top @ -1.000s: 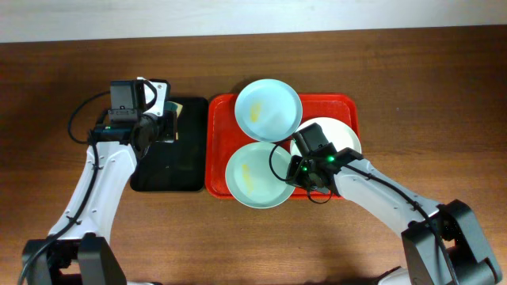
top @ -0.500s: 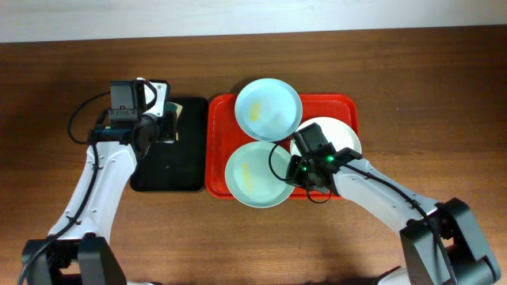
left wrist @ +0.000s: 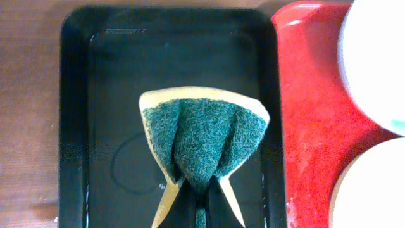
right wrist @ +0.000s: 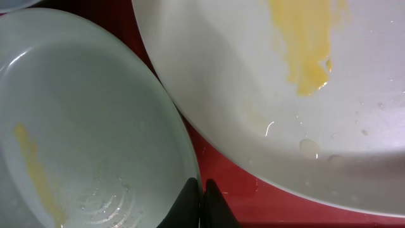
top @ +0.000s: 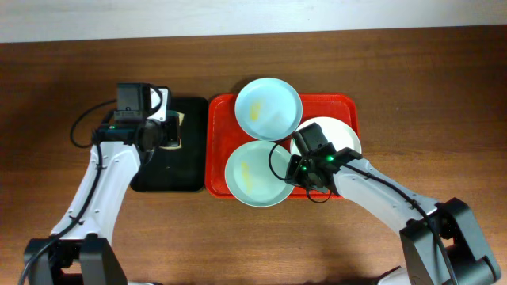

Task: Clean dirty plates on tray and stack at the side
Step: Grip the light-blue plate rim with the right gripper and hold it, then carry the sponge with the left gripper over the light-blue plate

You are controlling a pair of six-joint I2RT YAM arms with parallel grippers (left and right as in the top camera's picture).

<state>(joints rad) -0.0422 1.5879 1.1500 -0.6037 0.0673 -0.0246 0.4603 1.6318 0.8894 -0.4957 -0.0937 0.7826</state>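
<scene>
Brown table [top: 444, 95], red tray [top: 349, 106]. My right hand [right wrist: 202, 185] pinches the wet plate [right wrist: 95, 114] by its hard rim, likely slippery. My left hand [left wrist: 199, 190] pinches a soft sponge [left wrist: 202, 133].

Robot lab or test bench, I'd say: two robot arms [top: 99, 198] with loose cables [top: 79, 127] at a plain brown wooden table [top: 412, 79] by a pale wall [top: 238, 16]; red tray [top: 337, 107] of smeared plates [top: 269, 107] and a black tray [top: 182, 166] laid out between them.

black tray [left wrist: 74, 126]: on wooden table [top: 412, 79] | green-yellow sponge [left wrist: 202, 139]: folded, over black tray | tray floor: wet sheen
</scene>
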